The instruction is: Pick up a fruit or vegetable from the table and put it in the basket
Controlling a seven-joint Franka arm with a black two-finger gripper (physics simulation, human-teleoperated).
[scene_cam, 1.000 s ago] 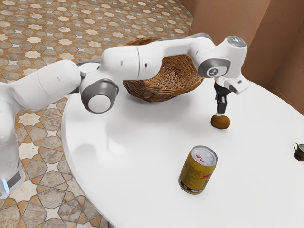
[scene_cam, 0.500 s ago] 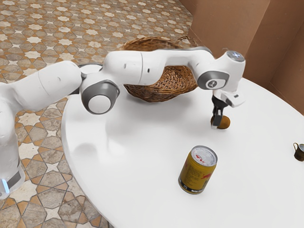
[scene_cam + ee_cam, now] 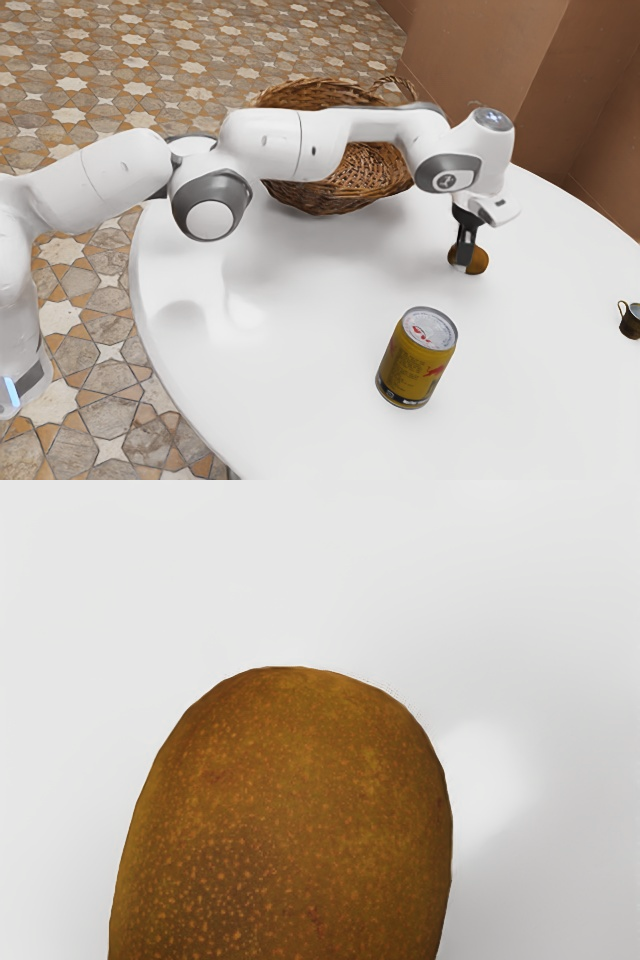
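On the near part of the white tabletop [image 3: 290,320] stands a yellow can [image 3: 412,360] with a silver top. To the exterior view's right of that can, well apart, sits a small dark mug [image 3: 631,321]. Beyond the can, the gripper [image 3: 461,268] points down at the brown fruit [image 3: 480,262], partly covering it; whether it is spread or clamped, I cannot tell. The fruit is low at the tabletop, outside the basket; the wrist view shows its rounded end and pale speckles. Farther beyond the can, toward the exterior view's left, the wicker basket [image 3: 320,196] stands partly behind the white arm [image 3: 265,145]. Past everything lies patterned floor [image 3: 200,50].
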